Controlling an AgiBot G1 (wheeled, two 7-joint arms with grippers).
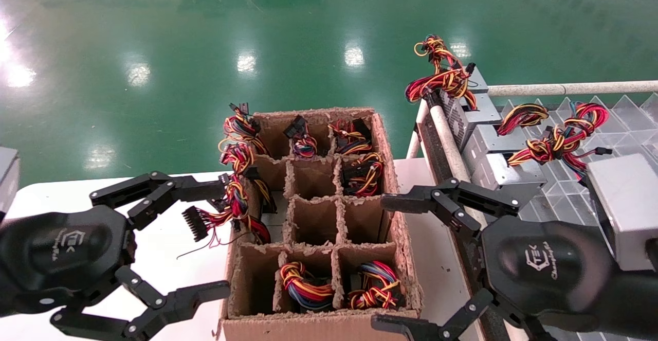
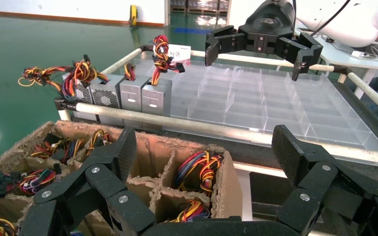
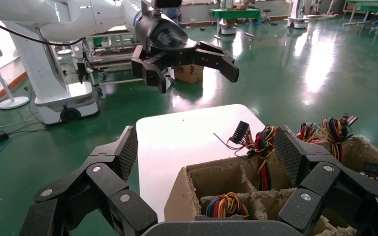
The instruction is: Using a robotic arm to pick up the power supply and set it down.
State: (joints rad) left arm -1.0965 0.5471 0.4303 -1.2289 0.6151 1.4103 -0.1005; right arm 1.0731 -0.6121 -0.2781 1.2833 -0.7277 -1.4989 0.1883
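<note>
The white bench (image 1: 169, 258) is carrying a cardboard divider box (image 1: 318, 212) with power supplies (image 1: 308, 279) sitting in its cells, wires up. Both the left gripper (image 1: 169, 238) and the right gripper (image 1: 390, 264) are hovering beside it, jaws released and holding nothing. Each supply is probably heavy, stiff metal; gripping the casing, not the soft wires, seems wise.

Left gripper (image 1: 226, 238) body running off left and lower frame edges in head view; right gripper (image 1: 383, 264) palm running off lower right corner. Grey box (image 1: 624, 210) at right edge being cropped, identity unclear. Power supplies (image 1: 493, 148) in divider box (image 1: 360, 325) staying hidden under wire bundles (image 1: 303, 279). Box front wall being cut at bottom edge
</note>
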